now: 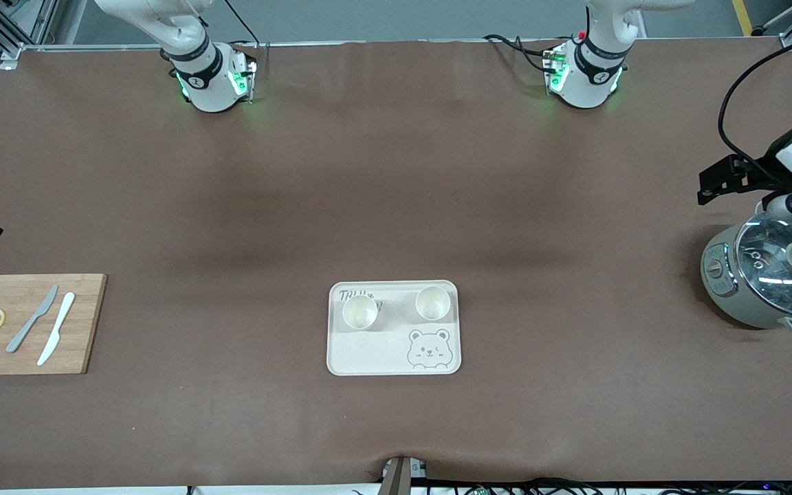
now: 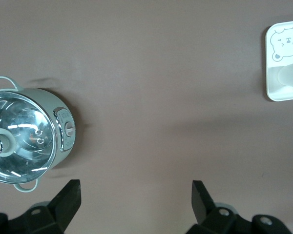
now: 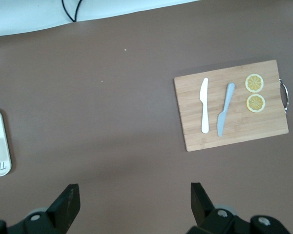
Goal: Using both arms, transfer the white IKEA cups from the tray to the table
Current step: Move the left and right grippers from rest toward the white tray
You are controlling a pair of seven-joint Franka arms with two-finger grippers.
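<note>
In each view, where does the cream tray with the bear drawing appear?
Front view: the tray lies low in the middle, both cups on it.
Left wrist view: upper right edge, cut off.
Right wrist view: only a corner at the left edge.
Shared landmark: the brown table cover.

Hand-drawn letters starting "TH", rest hidden by a cup [image 1: 359, 313], on the cream tray [image 1: 394, 357] above a bear drawing [image 1: 429, 348]. In the right wrist view, upside-down letters starting "TH" at the tray's edge.
</note>
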